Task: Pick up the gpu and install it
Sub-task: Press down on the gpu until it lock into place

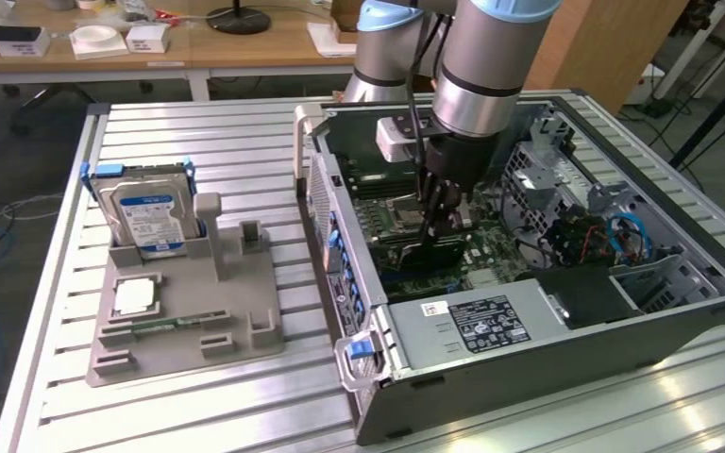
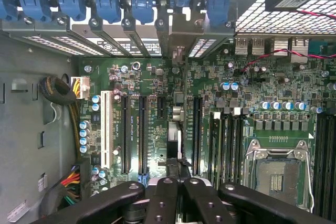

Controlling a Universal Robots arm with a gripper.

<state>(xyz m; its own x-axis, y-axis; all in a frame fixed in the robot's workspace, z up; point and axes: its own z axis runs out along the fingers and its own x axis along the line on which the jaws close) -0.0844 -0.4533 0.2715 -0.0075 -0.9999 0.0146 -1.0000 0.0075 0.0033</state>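
Note:
The gpu (image 1: 440,257) stands on edge inside the open computer case (image 1: 514,326), over the green motherboard (image 1: 489,253). In the wrist view the gpu (image 2: 174,142) is a thin black edge running along an expansion slot, and its silver bracket (image 2: 179,43) sits at the case's rear slot openings. My gripper (image 1: 445,229) hangs straight down into the case, right above the card's top edge. Its black fingers (image 2: 163,198) are pressed together, so the gripper (image 2: 178,181) is shut. The tips do not pinch the card.
On the exterior view's left, a grey parts holder (image 1: 180,321) carries a silver blue-labelled hard drive (image 1: 148,219), a CPU chip (image 1: 133,297) and a green RAM stick (image 1: 161,324). Beside the card lie free black slots (image 2: 142,129), RAM slots and the CPU socket (image 2: 275,174). Cables and drive cages fill the case's far side.

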